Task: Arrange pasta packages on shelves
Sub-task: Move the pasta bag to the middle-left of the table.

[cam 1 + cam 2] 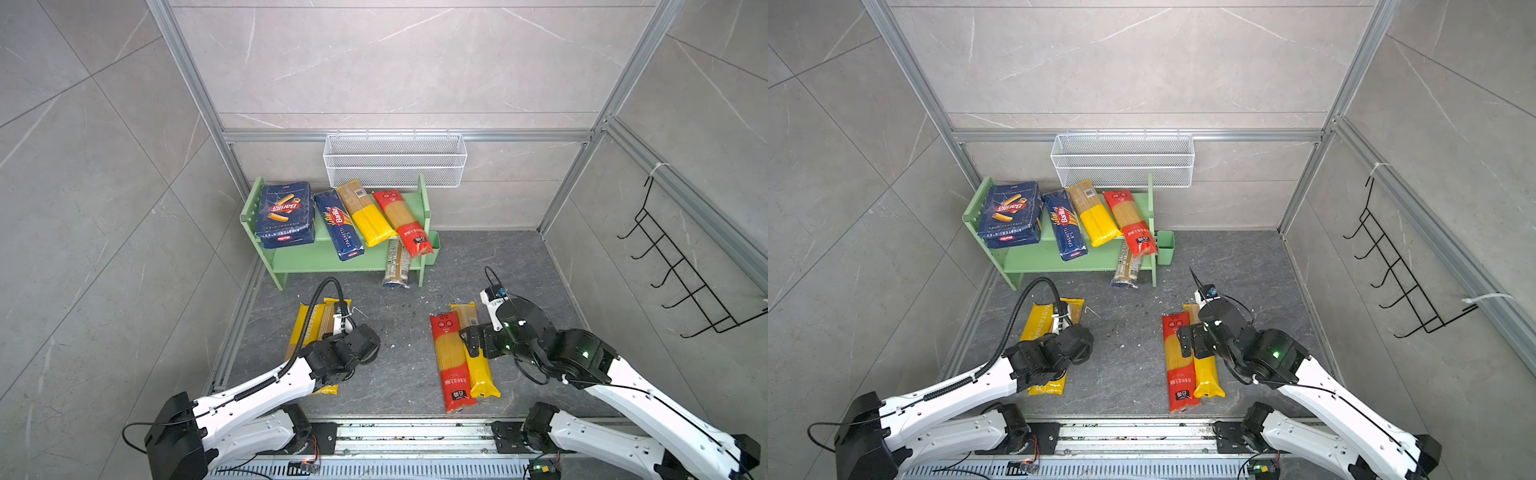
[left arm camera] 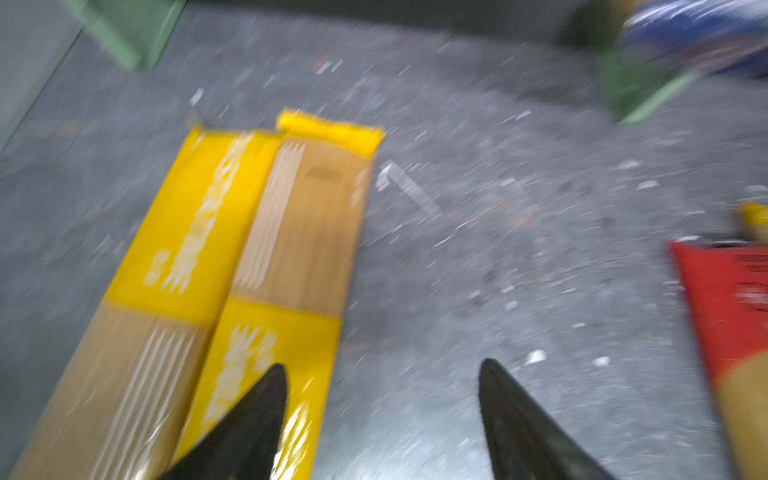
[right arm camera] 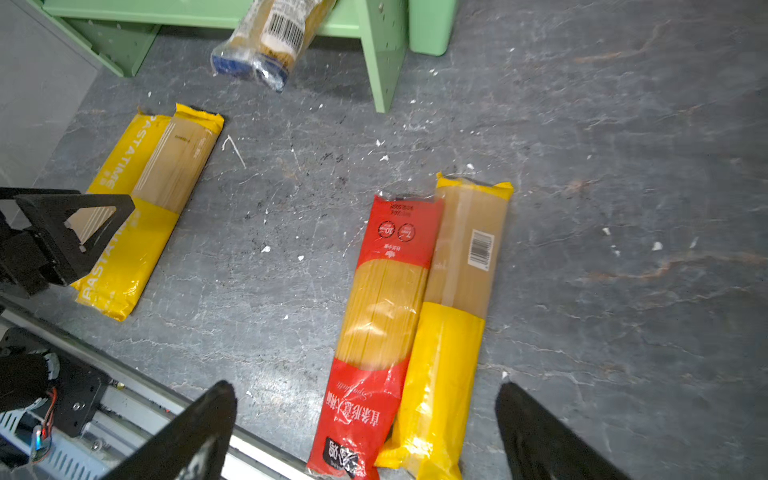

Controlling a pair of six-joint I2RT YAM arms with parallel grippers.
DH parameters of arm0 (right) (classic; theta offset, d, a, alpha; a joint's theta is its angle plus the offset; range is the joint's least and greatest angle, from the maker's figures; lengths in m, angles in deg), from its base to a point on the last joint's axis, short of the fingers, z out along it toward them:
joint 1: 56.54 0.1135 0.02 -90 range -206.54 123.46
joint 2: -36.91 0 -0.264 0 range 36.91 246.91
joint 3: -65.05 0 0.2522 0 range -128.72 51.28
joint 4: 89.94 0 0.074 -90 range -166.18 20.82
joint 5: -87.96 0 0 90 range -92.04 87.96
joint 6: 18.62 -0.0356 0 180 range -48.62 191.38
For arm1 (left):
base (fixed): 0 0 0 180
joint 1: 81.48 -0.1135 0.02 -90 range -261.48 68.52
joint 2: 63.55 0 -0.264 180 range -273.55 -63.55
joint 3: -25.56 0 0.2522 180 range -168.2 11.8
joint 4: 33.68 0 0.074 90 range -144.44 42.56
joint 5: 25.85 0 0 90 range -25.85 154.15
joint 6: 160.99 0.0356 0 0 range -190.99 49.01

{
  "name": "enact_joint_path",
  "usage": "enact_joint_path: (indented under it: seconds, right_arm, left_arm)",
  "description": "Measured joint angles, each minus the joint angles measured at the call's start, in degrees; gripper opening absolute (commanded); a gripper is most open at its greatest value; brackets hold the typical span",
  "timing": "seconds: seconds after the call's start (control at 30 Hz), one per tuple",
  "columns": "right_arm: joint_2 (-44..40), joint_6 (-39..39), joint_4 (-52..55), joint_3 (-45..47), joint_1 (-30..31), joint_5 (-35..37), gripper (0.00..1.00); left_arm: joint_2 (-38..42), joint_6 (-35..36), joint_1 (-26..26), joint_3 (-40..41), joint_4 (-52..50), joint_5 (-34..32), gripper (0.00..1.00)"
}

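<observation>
Two yellow packs (image 2: 232,249): lay side by side on the floor, under the left arm.
Left gripper (image 2: 382,365): fingers spread, nothing between them, one tip over a yellow pack.
Red pack (image 3: 386,291): on the floor, touching a yellow-ended pack (image 3: 457,291) lengthwise.
Right gripper (image 3: 363,384): jaws wide apart and empty, above that pair.
Shelves (image 1: 316,257): upper board carried Barilla boxes (image 1: 284,212), a blue spaghetti pack (image 1: 340,226), a yellow bag (image 1: 365,214) and a red bag (image 1: 403,220); a clear bag (image 1: 397,266) poked out from the lower board.

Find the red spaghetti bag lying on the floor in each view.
Top view: red bag, lower right of centre.
Top view: same spot.
Left wrist: blurred, cut by the frame edge.
Right wrist: mid-frame.
Landmark: yellow-ended bag touching its side.
</observation>
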Motion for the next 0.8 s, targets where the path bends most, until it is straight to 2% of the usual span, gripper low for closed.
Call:
enact_joint_path:
  seconds: [0.13, 0.4, 0.63, 0.8]
  right_arm:
    - [2.8, 0.9, -3.5, 0.0, 0.0, -3.8, 1.00]
    - [6.2, 4.2, -7.2, 0.0, 0.0, -8.3, 1.00]
    - [7.9, 7.5, -7.5, -0.1, -1.8, -11.5, 0.99]
    - [7.9, 8.8, -8.1, -0.1, -5.3, -14.9, 1.00]
  left_arm:
    - [-1.3, -8.2, 0.0, 1.2, -6.5, 0.7, 0.99]
    - [-0.3, -19.4, 0.0, 11.6, -7.4, 5.0, 1.00]
    - [1.0, -22.5, 0.0, 14.7, -5.4, 5.7, 1.00]
    - [-2.4, -21.7, 0.0, 14.7, -2.8, 5.8, 1.00]
